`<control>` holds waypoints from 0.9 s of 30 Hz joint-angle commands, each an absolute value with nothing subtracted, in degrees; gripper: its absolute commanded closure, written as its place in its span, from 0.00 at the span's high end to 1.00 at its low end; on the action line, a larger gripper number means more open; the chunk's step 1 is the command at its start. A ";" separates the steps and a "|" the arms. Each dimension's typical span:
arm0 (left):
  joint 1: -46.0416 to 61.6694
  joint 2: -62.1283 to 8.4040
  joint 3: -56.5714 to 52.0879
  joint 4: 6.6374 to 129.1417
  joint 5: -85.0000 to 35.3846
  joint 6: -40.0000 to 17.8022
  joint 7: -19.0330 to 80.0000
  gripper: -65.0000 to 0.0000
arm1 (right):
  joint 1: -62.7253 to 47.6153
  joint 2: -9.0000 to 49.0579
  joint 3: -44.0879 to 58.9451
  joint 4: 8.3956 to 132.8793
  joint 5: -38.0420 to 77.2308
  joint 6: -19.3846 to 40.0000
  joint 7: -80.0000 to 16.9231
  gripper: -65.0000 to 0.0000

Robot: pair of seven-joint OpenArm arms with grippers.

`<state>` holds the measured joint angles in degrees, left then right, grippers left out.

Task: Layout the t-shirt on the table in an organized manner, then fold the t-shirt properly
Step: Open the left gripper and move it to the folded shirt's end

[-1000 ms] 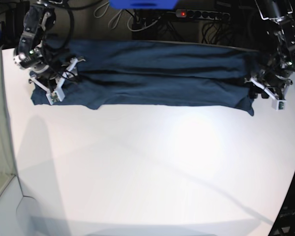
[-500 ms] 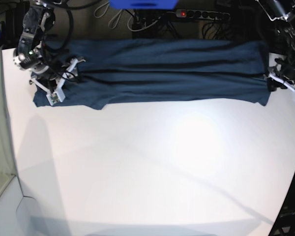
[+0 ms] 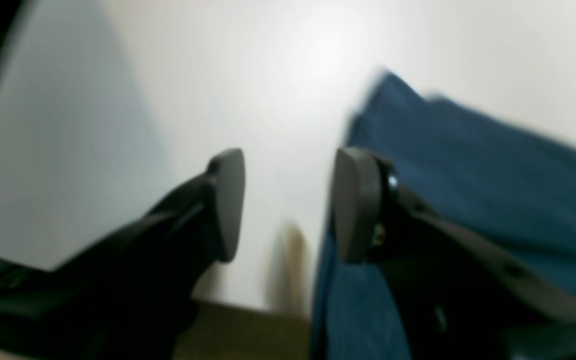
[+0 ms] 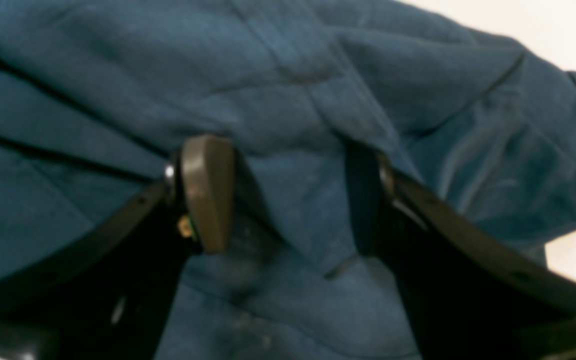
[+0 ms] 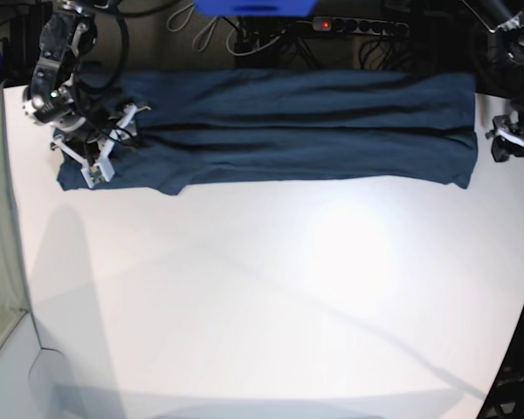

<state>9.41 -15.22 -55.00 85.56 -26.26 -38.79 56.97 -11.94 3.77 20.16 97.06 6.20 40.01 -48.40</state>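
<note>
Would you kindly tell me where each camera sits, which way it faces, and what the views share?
Base: high above the table, looking down; both arms show at the t-shirt's ends.
Left wrist: behind the left gripper, jaws apart and empty, facing the bare table beside the shirt's edge.
Right wrist: behind the right gripper, jaws spread, looking closely at rumpled cloth.
Shared: the navy t-shirt appears in all three views.

The left claw (image 3: pixel 288 205) hangs with its jaws apart and nothing between them. The right claw (image 4: pixel 288 195) is angled low, jaws spread wide, its arm bent at the far side.
</note>
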 commanded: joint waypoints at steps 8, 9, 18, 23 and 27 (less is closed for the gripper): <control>11.30 -11.21 -55.60 86.90 -29.05 -40.00 58.24 0.44 | -11.91 4.35 17.36 97.63 6.11 40.00 -48.40 0.56; 11.47 -10.59 -55.60 86.90 -29.05 -40.00 58.24 0.44 | -11.91 4.35 16.92 97.63 6.11 40.00 -48.40 0.56; 11.74 -9.89 -55.69 86.46 -28.88 -40.00 58.15 0.50 | -11.91 4.44 15.78 97.63 6.11 40.00 -48.40 0.56; 11.74 -10.42 -55.96 86.73 -28.53 -40.00 58.15 0.50 | -11.82 4.44 15.78 97.63 6.11 40.00 -48.40 0.56; 11.30 -10.42 -59.03 86.55 -28.44 -40.00 58.15 0.50 | -11.74 4.44 15.78 97.63 6.11 40.00 -48.40 0.56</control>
<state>11.57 -9.56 -58.89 85.60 -27.64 -39.68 58.98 -11.97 4.10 15.84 97.08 5.78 39.81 -48.25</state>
